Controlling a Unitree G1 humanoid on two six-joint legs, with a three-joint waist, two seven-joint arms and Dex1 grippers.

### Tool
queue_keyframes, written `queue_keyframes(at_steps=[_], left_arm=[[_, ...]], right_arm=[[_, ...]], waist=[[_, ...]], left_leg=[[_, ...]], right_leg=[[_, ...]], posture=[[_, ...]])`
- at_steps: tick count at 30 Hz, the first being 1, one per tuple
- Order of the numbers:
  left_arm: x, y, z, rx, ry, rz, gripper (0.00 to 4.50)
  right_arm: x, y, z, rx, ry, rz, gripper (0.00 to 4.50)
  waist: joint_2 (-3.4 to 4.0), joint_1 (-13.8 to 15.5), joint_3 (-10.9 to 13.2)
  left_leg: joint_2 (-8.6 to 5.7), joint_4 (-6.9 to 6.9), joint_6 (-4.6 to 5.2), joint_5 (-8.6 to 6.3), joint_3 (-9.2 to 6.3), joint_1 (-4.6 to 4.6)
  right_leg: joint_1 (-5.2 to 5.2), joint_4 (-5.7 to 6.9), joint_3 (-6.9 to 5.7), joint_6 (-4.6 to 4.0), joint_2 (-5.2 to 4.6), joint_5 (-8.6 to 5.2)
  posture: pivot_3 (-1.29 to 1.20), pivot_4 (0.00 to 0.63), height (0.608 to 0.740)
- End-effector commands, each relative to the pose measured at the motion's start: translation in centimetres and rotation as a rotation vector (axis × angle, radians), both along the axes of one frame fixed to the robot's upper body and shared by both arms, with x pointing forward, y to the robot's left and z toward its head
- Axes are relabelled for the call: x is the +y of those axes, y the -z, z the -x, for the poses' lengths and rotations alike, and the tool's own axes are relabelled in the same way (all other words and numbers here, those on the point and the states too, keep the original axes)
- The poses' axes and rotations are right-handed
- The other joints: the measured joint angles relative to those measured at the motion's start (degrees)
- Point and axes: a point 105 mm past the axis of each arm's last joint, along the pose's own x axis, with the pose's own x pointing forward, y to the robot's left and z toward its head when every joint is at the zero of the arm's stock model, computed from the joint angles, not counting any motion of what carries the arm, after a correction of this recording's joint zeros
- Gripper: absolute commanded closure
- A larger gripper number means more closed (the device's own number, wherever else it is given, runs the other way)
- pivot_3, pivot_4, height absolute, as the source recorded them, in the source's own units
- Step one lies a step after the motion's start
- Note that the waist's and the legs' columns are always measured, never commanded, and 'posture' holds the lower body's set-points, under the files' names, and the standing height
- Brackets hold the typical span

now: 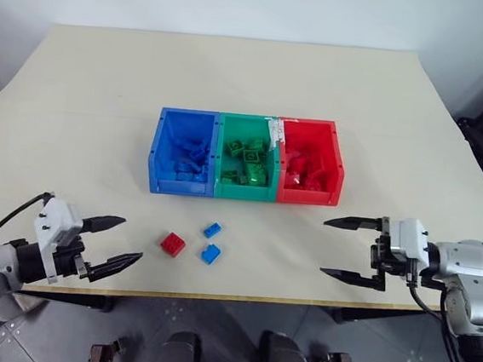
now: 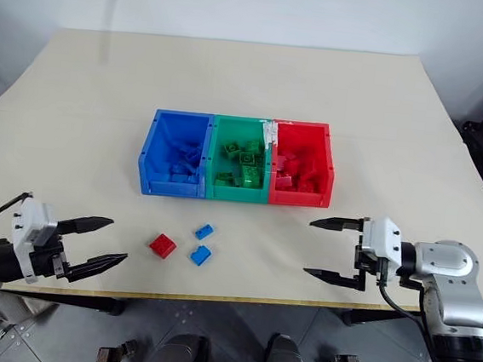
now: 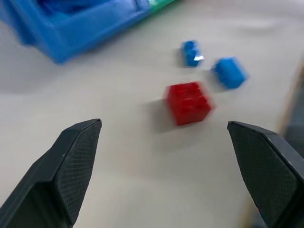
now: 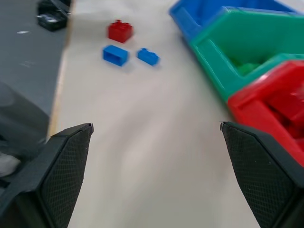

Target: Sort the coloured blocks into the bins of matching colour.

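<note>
Three joined bins sit in a row near the middle of the desk [image 1: 105,91] — the blue bin [image 1: 183,165] on the robot's left, the green bin [image 1: 245,166] in the middle, the red bin [image 1: 310,166] on the right. Each holds a heap of blocks of its own colour.

Three blocks lie loose on the desk in front of the blue and green bins, close to the near edge: a red block [image 1: 172,244], a small blue block [image 1: 212,229] just beside it on the right, and a second blue block [image 1: 210,253] nearer the edge. None of the three touch.

The left gripper [image 1: 116,242] hangs at the near left edge of the desk, pointing toward the red block, its fingers [image 3: 71,156] wide apart and holding nothing. The right gripper [image 1: 350,250] is in front of the red bin, pointing left across the desk — its fingers [image 4: 66,161] are also spread wide, with nothing between them.
</note>
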Motion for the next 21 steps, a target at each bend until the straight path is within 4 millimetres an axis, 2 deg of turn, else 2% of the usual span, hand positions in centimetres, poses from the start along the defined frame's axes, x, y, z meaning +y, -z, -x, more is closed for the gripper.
queue_keyframes(at_steps=[1, 4, 7, 15, 21], left_arm=[[-3.2, -0.9, 0.1, 0.029, 0.063, -0.038, 0.00], [-6.4, -1.3, -0.2, 0.037, 0.114, -0.049, 0.00], [-8.5, -0.4, -0.2, 0.072, 0.137, -0.126, 0.00], [-10.5, 2.6, -1.4, 0.144, 0.034, -0.245, 0.00], [-11.7, 3.2, -2.0, 0.137, 0.020, -0.241, 0.00]], right_arm=[[-0.2, -0.9, -0.3, -0.054, 0.038, -0.020, 0.02], [-0.1, -1.0, -0.8, -0.071, 0.066, -0.033, 0.02], [0.5, -1.1, -0.8, -0.076, 0.063, -0.042, 0.02], [1.4, -1.7, -0.4, -0.090, 0.050, -0.049, 0.02], [1.1, -1.5, 0.2, -0.084, 0.075, -0.042, 0.02]], waist=[[0.00, 0.5, 0.0], [0.01, 0.8, 0.0], [0.00, 0.9, 0.0], [0.01, 0.9, 0.0], [0.00, 1.8, 0.0]], left_leg=[[-0.01, 0.01, 0.00, 0.00, 0.00, 0.01], [-0.01, -0.01, -0.02, 0.01, 0.01, 0.04], [-0.05, 0.02, -0.03, 0.02, 0.00, 0.03], [-0.06, 0.01, -0.05, 0.03, 0.00, 0.03], [-0.08, 0.08, -0.06, 0.03, -0.02, 0.06]], right_leg=[[0.00, 0.00, 0.02, 0.00, 0.00, 0.00], [0.00, 0.03, 0.04, 0.00, 0.00, 0.00], [0.02, 0.03, 0.04, 0.00, 0.00, 0.01], [0.02, 0.02, 0.05, 0.00, 0.02, 0.01], [0.08, 0.01, 0.06, 0.00, 0.01, 0.01]], posture=[[0.00, 0.150, 0.740], [0.00, 0.150, 0.740], [0.00, 0.150, 0.740], [0.00, 0.150, 0.740], [0.00, 0.150, 0.740]])
